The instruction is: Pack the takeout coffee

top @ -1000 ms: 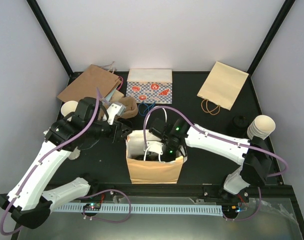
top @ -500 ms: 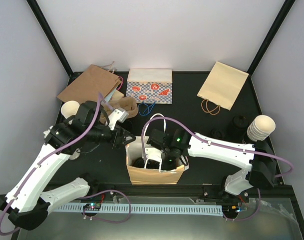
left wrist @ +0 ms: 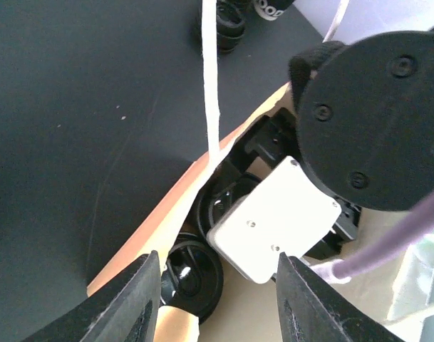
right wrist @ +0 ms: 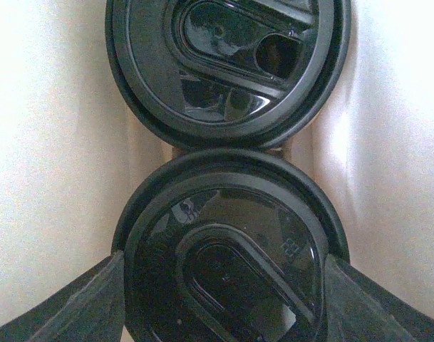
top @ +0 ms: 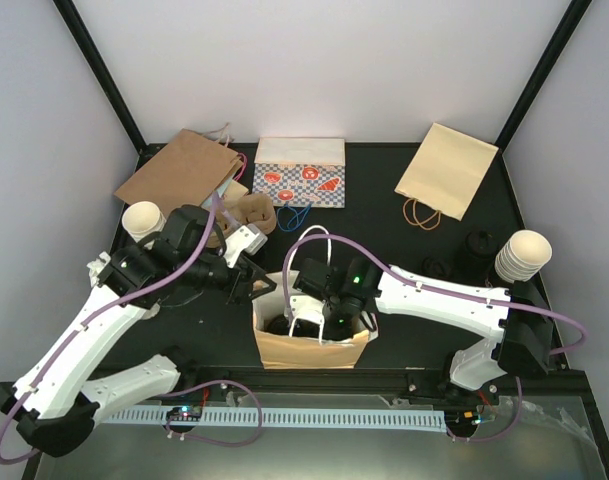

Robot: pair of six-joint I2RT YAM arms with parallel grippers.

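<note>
A tan paper bag (top: 309, 345) with white handles stands open at the table's front centre. My right gripper (top: 329, 318) reaches down inside it. In the right wrist view its fingers (right wrist: 95, 303) press both sides of the lid of a black takeout coffee (right wrist: 227, 249), so the gripper (right wrist: 227, 299) is shut on it. A second black takeout coffee (right wrist: 227, 64) stands just beyond, touching the first. My left gripper (top: 261, 286) hangs open over the bag's left rim (left wrist: 167, 221). Between its spread jaws (left wrist: 224, 299) I see one coffee lid (left wrist: 195, 274) and the right wrist's white block (left wrist: 274, 217).
A cardboard cup tray (top: 249, 212), a flat brown bag (top: 179, 168), a patterned bag (top: 299, 172) and a tan bag (top: 446, 170) lie at the back. Stacked white cups (top: 524, 252) and small black pieces (top: 479, 245) stand at right. One white cup (top: 144, 218) stands at left.
My right gripper shifted a little inside the bag with the coffee, then held still. My left gripper moved right and nearer, to the bag's left rim.
</note>
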